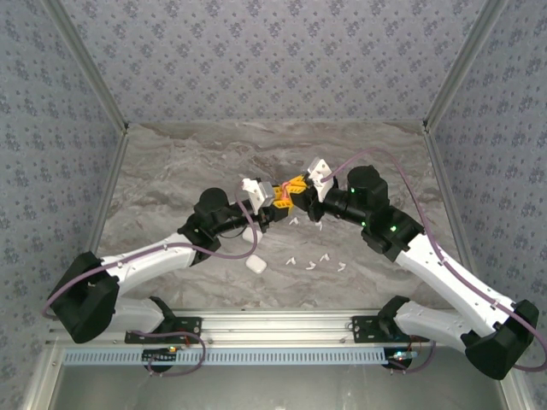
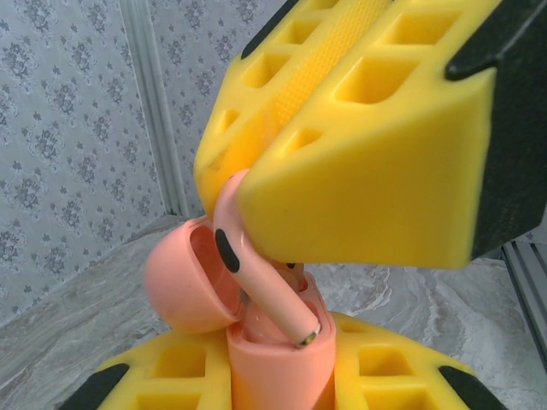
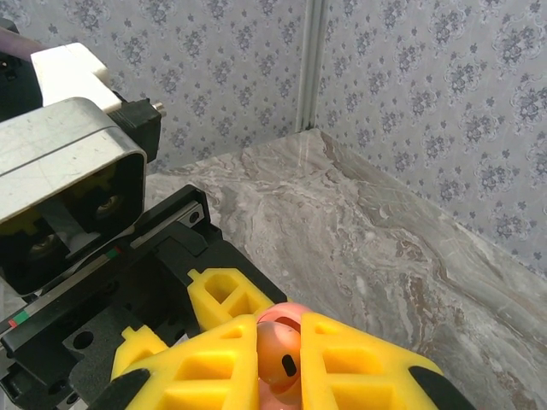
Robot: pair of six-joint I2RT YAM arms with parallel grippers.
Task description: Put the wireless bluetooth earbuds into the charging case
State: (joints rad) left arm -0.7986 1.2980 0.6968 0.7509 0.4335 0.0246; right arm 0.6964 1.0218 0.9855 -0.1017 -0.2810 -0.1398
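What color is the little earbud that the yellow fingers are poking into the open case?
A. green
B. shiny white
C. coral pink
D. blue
C: the earbud pinched by the right gripper is coral pink. It matches the open charging case, and its stem tip is at the case's opening.
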